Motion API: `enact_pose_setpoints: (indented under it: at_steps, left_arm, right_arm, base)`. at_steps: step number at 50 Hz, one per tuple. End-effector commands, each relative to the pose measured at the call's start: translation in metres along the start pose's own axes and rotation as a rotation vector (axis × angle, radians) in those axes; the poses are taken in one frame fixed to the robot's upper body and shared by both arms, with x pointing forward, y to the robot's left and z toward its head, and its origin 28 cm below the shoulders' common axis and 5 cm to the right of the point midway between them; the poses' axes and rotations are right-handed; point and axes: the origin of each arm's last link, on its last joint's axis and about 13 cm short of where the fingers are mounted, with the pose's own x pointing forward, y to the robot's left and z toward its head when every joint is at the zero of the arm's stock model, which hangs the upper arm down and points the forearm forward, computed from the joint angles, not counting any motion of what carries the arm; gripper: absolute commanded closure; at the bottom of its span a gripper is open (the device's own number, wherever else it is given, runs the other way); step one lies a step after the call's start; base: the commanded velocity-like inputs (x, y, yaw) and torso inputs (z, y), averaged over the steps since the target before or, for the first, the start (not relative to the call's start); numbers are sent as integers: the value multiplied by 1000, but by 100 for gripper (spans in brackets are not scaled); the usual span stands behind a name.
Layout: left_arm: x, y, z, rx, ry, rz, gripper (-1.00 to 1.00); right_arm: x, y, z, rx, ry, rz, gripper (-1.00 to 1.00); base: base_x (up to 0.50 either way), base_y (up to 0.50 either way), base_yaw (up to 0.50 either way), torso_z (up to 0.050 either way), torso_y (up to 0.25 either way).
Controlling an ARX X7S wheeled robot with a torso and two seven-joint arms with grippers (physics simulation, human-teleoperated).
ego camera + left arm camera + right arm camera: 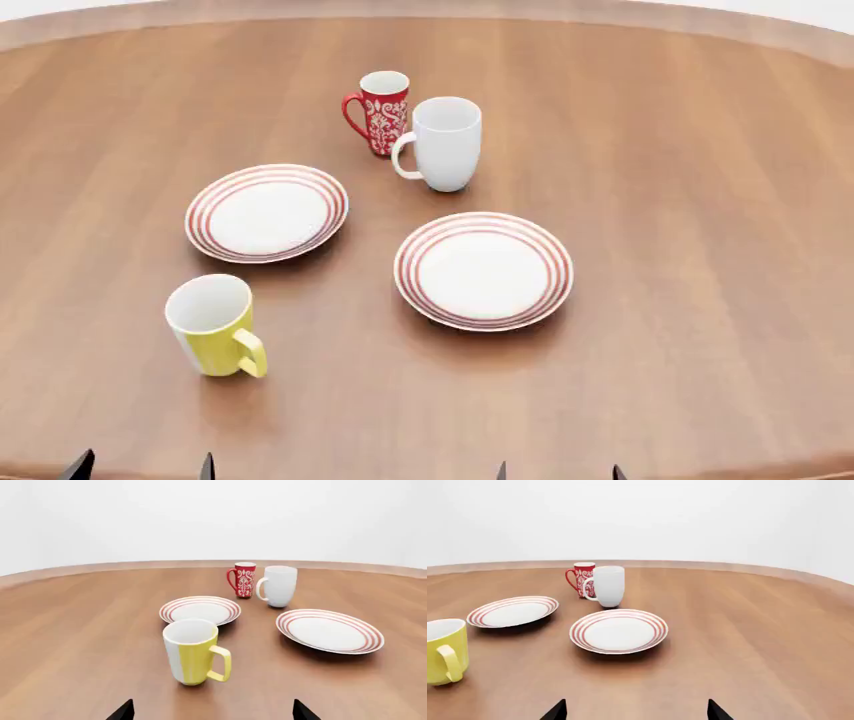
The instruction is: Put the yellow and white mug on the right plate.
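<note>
two end effectors sit nearest you, only their dark fingertips showing at the near table [694, 200] edge: the left end effector [142, 466] and the right end effector [558, 471] both stand spread wide, holding nothing. just beyond the left one, the yellow and white mug [214, 325] stands upright on bare wood, handle toward the right, well apart from the right plate [483, 270]. the left plate [267, 213] lies behind the mug. farthest back, the white mug [445, 143] and red patterned mug [382, 112] stand close together.
</note>
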Motion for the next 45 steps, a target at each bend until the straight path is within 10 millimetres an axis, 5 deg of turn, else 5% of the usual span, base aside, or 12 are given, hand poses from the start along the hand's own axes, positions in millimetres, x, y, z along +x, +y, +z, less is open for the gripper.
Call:
enact_pose_setpoints:
  at_steps: [1, 17, 45]
  left_arm:
    - [0, -1, -1, -29, 23, -7, -100]
    - [0, -1, 0, 0, -6, -8, -100]
    - [1, -1, -3, 6, 6, -11, -100]
  right_arm:
    - [-1, 1, 2, 13, -3, 8, -100]
    - [-5, 1, 12, 5, -27, 47, -100]
    - [-4, 3, 13, -34, -37, 40, -100]
  base:
    - [0, 0, 0, 0, 0]
    - [0, 8, 0, 0, 0]
    - [0, 475, 0, 0, 0]
